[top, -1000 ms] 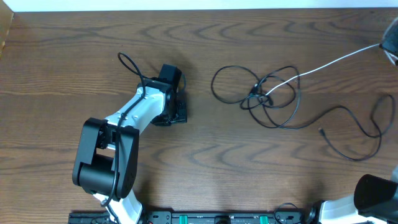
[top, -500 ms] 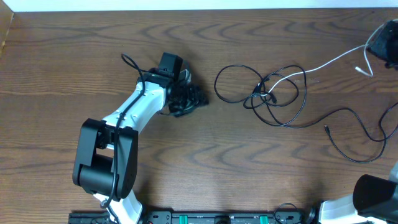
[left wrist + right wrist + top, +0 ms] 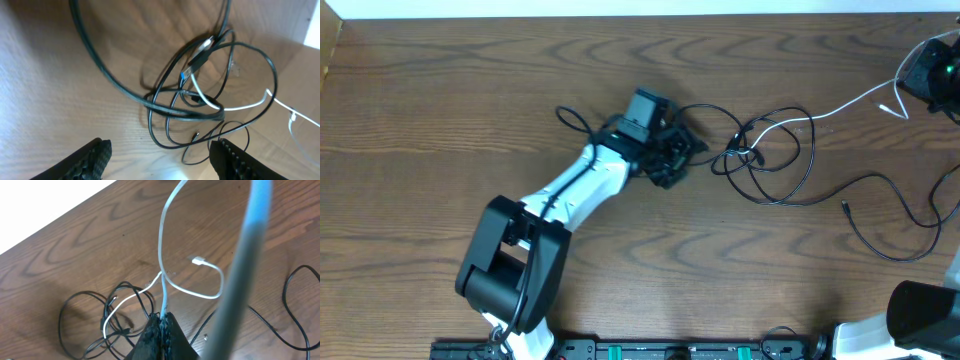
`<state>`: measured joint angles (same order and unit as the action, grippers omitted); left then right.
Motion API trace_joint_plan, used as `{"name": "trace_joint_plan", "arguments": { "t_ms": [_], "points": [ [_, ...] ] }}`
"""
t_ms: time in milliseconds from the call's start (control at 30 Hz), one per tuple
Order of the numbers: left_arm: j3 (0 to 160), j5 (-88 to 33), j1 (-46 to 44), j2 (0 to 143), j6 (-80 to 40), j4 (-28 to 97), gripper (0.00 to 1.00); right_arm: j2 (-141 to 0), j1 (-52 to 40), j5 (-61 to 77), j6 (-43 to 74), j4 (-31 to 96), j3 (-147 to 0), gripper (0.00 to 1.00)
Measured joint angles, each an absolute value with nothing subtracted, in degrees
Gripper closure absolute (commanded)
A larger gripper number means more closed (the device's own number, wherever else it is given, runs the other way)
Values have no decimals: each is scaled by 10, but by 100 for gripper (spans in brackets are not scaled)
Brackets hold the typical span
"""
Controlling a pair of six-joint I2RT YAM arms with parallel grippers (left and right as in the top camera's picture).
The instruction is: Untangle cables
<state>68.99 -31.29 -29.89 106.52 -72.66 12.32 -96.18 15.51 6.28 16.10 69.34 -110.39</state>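
The cables lie on the wooden table as a knot of thin black loops (image 3: pixel 765 160) with a white cable (image 3: pixel 845 102) running out of it to the upper right. My right gripper (image 3: pixel 920 78) is shut on that white cable (image 3: pixel 163 287), held above the table, and the cable's free plug end (image 3: pixel 198 260) dangles beside it. My left gripper (image 3: pixel 684 152) hangs open at the knot's left edge. In the left wrist view the lower strands of the black loops (image 3: pixel 195 95) run down into the gap between its fingers.
One long black cable (image 3: pixel 880 180) trails from the knot towards the right edge, its plug end (image 3: pixel 843 210) lying loose. The left arm (image 3: pixel 570 190) stretches diagonally across the table's middle. The white cable (image 3: pixel 245 270), blurred close to the lens, crosses the right wrist view.
The left arm has swung right from the table's left-centre to the knot, and its jaws have widened. The right gripper has come further into view at the upper right, still holding the white cable.
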Motion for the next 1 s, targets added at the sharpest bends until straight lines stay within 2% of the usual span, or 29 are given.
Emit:
{"name": "trace_joint_plan", "arguments": {
  "t_ms": [133,400,667,700,733,833,1000],
  "points": [
    [689,-270,-329,1065,-815,110,32,-962,155,75,161,693,-1104,99],
    [691,-223,-346,1091,-911,-26,32,-962,147,86,157,693,-1104,99],
    [691,-261,-351,1182,-973,-75,45,-962,124,90,142,693,-1104,99],
    [691,-267,-352,1188,-976,-75,47,-962,121,91,140,693,-1104,99],
    [691,-270,-353,1192,-979,-75,54,-962,120,92,140,693,-1104,99],
    [691,-270,-354,1192,-985,-79,92,-962,116,92,137,692,-1104,99],
    [691,-255,-353,1192,-965,-53,93,-962,110,92,133,692,-1104,99]
  ]
}}
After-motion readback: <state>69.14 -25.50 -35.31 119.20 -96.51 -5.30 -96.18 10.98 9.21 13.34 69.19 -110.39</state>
